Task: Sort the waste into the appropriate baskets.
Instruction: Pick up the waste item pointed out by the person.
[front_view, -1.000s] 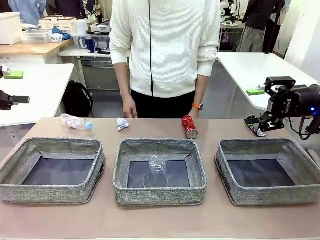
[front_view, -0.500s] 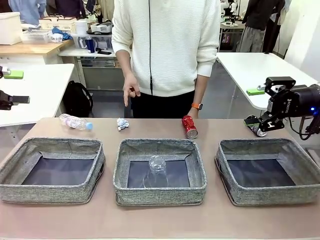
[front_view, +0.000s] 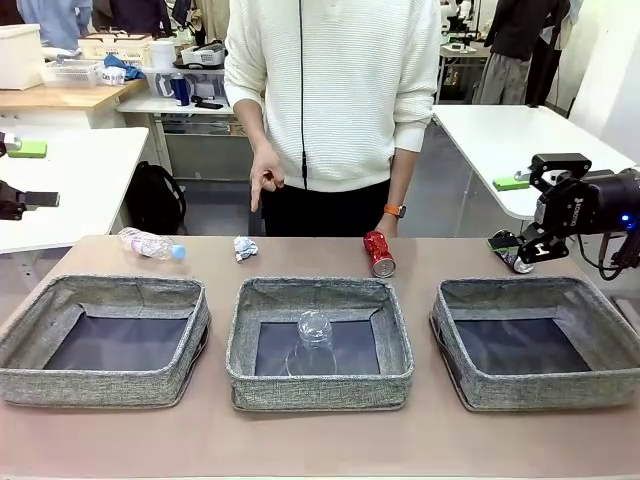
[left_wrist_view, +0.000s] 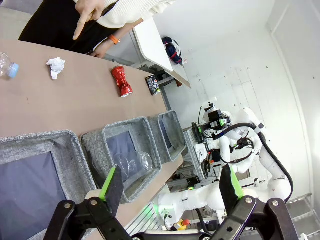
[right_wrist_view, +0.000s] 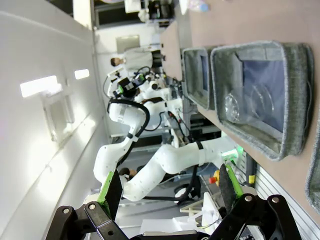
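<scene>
Clear cup (front_view: 313, 342) sits in the mid basket (front_view: 320, 392), btwn L basket (front_view: 100, 387) & R basket (front_view: 540, 392); bottle (front_view: 150, 243), paper ball (front_view: 244, 247), red can (front_view: 379, 253) & black can (front_view: 502, 243) lie on the table (front_view: 320, 450) behind them; L gripper (left_wrist_view: 170, 175) & R gripper (right_wrist_view: 168, 177) jaws wide apart.

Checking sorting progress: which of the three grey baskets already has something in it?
The middle basket, holding the clear plastic cup; the left basket and right basket show only bare dark bottoms.

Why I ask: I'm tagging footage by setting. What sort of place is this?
Probably a robotics lab or test workshop: the left claw, open, faces a table with three grey baskets in a row, and white workbenches and storage crates stand behind.
</scene>
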